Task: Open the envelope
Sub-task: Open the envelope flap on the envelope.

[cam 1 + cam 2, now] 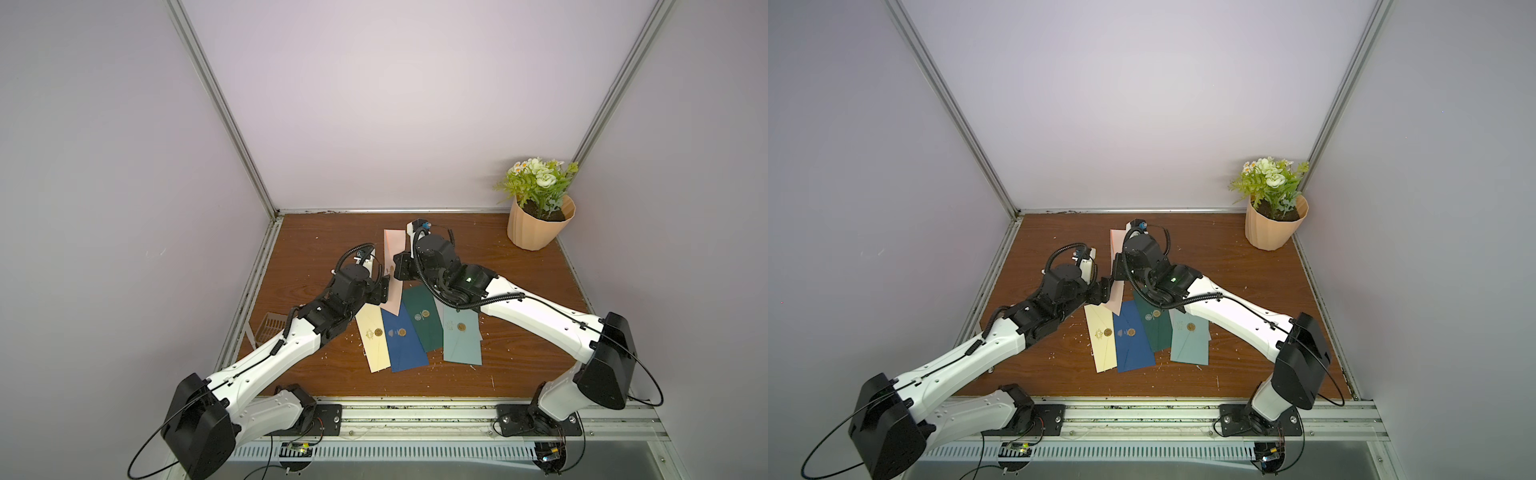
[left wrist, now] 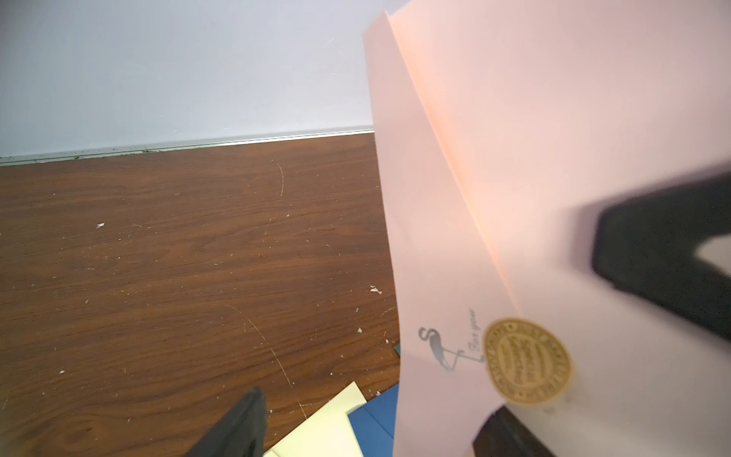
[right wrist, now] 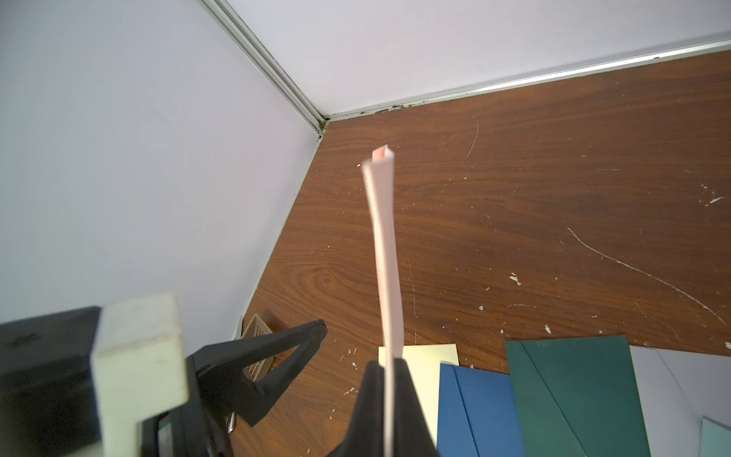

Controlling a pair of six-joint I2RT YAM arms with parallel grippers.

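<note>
"Where's the pink envelope (image 1: 394,249)?"

"Raised off the table (image 1: 498,270), twelve o'clock from the other envelopes (image 1: 409,345), pinched in the right gripper (image 3: 389,376). The left gripper (image 1: 383,291) gapes wide beside it, one finger (image 2: 510,437) half hidden behind paper. The gold seal (image 2: 528,362) is blurred."

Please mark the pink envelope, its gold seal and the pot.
Pink paper envelope (image 2: 553,138): left wrist view, flap.
Round gold seal (image 2: 528,362): left wrist view, centre.
Ribbed peach pot (image 1: 536,232): in a top view, wall.
</note>
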